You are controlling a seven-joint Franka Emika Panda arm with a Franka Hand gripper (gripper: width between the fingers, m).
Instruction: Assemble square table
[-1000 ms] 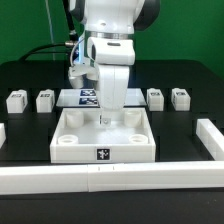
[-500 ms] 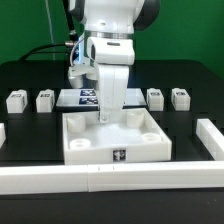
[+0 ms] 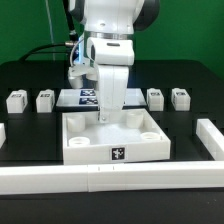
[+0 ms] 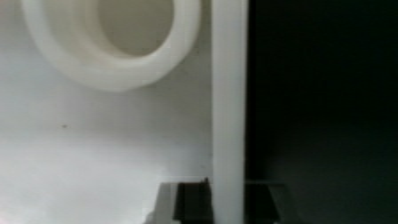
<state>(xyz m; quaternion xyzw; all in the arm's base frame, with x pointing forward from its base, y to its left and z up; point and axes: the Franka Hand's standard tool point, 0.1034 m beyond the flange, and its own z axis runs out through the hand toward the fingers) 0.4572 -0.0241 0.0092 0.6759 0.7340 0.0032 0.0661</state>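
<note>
1. Clamping the square table top by its far rim, the gripper is closed on it; top lies mid-table; legs lie well apart.
2. Risk: the narrow rim hold may slip; top would skew.

Exterior view: the arm is cut off by the upper frame edge, and I see only part of it above its wrist housing. Its body hides the middle of the marker board. The gripper meets the far rim of the square table top. It is white on white there, so I cannot separate the fingertips. Tags on the legs are too small to read. The side border bars run out of frame.

Wrist view: everything is soft. The corner socket is cropped by the edge. The fingers show only as dark blurred stubs flanking the rim. The black table gives no detail.
</note>
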